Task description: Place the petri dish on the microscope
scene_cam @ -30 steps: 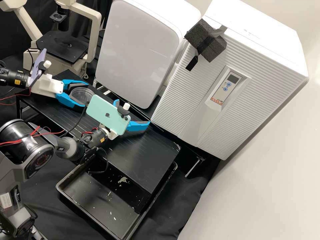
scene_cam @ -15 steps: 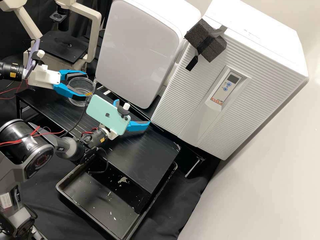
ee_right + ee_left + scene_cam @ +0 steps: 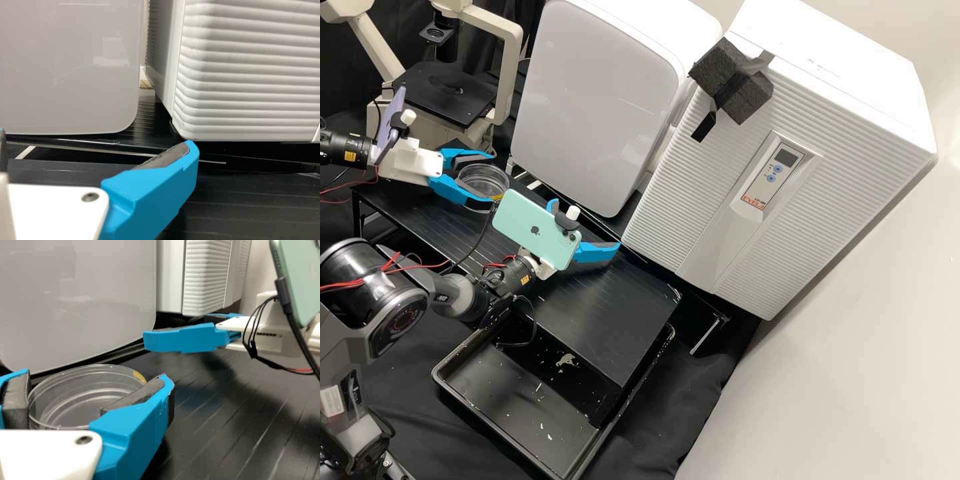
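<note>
In the high view, the left gripper is grasping the clear petri dish, its two blue fingers closing around opposite sides and their dark pads pressing against the rim. The dish is sitting between those fingers over the black bench, and a yellowish mark is showing at its edge; whether its base is touching the bench, I cannot tell. The microscope is standing at about 11 o'clock from the dish, which is staying off its black stage. At about 4 o'clock from the dish, the right gripper is holding nothing, its fingers spreading wide apart. A mint-green phone is riding on that arm, and a purple phone is riding on the left one. The smooth white cabinet is standing at about 2 o'clock from the dish, and the ribbed white appliance is rising farther off, toward 3 o'clock. A shallow black tray is lying near 6 o'clock from the dish, partly beneath the bench.
</note>
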You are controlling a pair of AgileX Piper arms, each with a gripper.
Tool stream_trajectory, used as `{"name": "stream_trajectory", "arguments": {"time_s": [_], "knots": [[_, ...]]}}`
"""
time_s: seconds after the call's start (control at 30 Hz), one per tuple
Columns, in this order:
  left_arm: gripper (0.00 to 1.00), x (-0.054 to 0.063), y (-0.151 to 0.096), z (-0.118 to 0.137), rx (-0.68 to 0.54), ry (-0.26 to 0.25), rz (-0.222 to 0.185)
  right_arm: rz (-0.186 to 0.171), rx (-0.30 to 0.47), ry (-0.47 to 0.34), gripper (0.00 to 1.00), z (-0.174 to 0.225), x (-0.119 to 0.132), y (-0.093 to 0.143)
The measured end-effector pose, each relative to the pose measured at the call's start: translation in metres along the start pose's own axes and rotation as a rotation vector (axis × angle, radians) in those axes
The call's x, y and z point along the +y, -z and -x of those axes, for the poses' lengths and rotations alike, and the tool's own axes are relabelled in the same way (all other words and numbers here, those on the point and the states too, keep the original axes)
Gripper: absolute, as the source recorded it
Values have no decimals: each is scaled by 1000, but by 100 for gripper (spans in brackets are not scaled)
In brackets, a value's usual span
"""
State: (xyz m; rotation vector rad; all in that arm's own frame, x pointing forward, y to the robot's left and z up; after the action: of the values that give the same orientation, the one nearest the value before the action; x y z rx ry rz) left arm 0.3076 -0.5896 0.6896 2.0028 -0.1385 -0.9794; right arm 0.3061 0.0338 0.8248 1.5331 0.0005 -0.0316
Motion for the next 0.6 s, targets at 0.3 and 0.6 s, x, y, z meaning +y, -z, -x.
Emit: {"name": "stream_trajectory", "arguments": {"time_s": [0.3, 0.6], "knots": [[0, -1, 0, 0, 1, 3, 12, 0, 0, 0, 100, 0, 0, 0], [100, -3, 1, -1, 2, 8, 25, 0, 0, 0, 100, 0, 0, 0]]}}
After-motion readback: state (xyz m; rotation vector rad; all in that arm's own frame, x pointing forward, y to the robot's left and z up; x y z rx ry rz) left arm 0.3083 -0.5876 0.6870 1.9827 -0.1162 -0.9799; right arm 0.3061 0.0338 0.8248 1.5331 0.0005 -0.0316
